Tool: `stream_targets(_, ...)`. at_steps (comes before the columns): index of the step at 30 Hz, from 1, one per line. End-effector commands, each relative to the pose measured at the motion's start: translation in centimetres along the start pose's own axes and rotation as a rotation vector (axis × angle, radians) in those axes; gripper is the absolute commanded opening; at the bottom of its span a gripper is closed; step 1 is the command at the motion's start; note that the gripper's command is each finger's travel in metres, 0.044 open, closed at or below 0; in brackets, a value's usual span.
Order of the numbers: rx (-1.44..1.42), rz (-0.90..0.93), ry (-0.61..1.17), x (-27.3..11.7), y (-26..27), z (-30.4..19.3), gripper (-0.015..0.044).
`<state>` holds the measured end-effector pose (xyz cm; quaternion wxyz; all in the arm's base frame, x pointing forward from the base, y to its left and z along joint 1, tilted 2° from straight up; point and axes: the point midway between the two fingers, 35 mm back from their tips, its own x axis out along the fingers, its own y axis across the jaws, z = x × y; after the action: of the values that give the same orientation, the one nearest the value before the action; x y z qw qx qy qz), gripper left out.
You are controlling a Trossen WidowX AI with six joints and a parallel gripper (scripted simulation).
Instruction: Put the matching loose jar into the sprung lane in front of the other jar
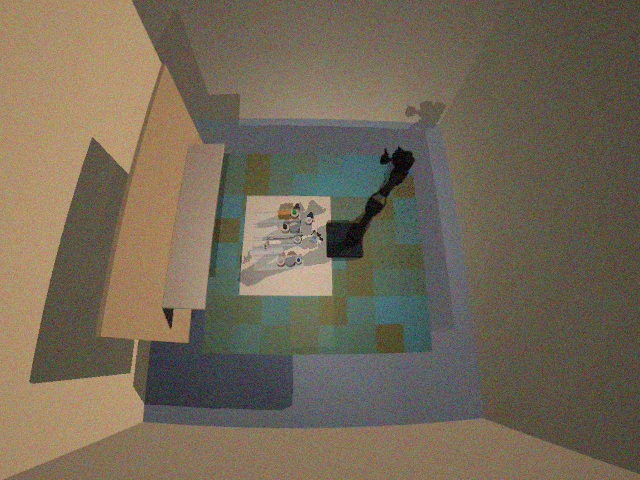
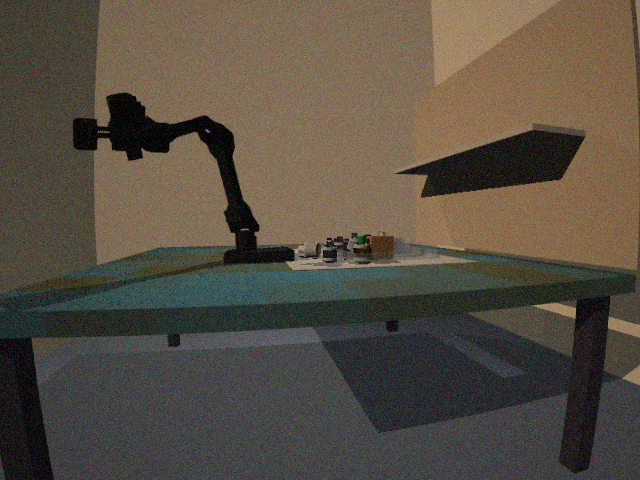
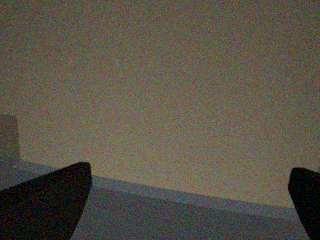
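My gripper point(image 3: 191, 176) is open and empty, its dark fingers wide apart at the lower edges of the wrist view. The arm holds it high beyond the base, away from the jars. Several small jars stand on the white mat point(image 1: 312, 284) point(image 2: 305, 266): one with a green top point(image 1: 294, 212) point(image 2: 360, 239), one with a blue top point(image 1: 298, 260), and a dark-banded jar point(image 2: 329, 253) at the near side in the exterior view. A pale jar point(image 1: 297, 239) is near the mat's middle. The sprung lane, its pusher and the matching jar are too small and blurred to tell apart.
An orange-brown box point(image 1: 284, 210) point(image 2: 381, 246) stands beside the green-topped jar. A white rounded thing point(image 2: 311, 249) is near the robot's base point(image 1: 344, 248) point(image 2: 258, 255). A grey wall shelf point(image 1: 195, 227) point(image 2: 501, 160) overhangs the table's far side from the arm.
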<state>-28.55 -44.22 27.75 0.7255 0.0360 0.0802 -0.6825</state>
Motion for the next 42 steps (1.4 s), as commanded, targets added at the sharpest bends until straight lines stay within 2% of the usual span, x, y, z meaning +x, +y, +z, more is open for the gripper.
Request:
stream_targets(1,0.002,0.004,0.004,0.2,0.3,0.0,0.0426)
stream_targets(7,0.059,0.132,0.136,4.7,9.0,-1.8,0.044)
stream_targets(12,0.063,0.25,0.273,7.0,17.6,-3.6,0.044)
stream_targets(16,0.025,0.351,0.393,7.5,24.8,-5.3,0.044)
stream_targets(21,-0.058,0.477,0.547,6.3,33.4,-7.5,0.044)
stream_targets(30,-0.322,0.7,0.82,-0.9,46.7,-11.9,0.044)
stream_targets(36,-0.615,0.851,0.994,-9.0,52.9,-14.8,0.044)
stream_targets(42,-0.982,0.975,1.118,-18.2,55.5,-17.0,0.044)
